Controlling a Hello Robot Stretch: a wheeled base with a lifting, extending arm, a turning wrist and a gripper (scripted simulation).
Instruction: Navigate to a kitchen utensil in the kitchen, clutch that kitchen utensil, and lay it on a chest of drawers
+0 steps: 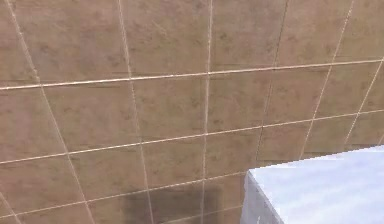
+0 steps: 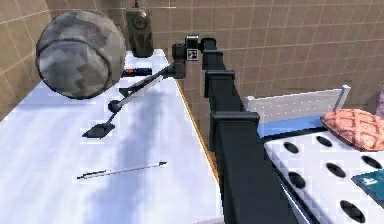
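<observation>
Across the white tabletop [image 2: 60, 190], at about ten o'clock in the arm side view, loomed a grey mottled ball-like object [image 2: 80, 55]. The dark slim gripper reached down and left from the wrist to a separate flat dark blade. Whether the gripper had hold of the blade could not be told, nor how wide its fingers stood. The dark square arm [image 2: 240, 150] rose from six o'clock to the wrist at twelve.

A thin whitish pen-like piece [image 2: 120, 172] with dark ends lay flat on the tabletop at seven o'clock, well apart from the gripper. A dark bottle-shaped object [image 2: 141, 35] stood at the table's far edge near twelve o'clock, with a small red and blue item [image 2: 138, 72] just below it.

At three o'clock stood a white slatted bed rail [image 2: 300, 100], a pink patterned cushion [image 2: 355, 128] and a white cover with black dots [image 2: 320, 165].

The forward view had brown tiles with pale joints [image 1: 150, 100], and the tabletop's corner [image 1: 320, 185] at five o'clock.
</observation>
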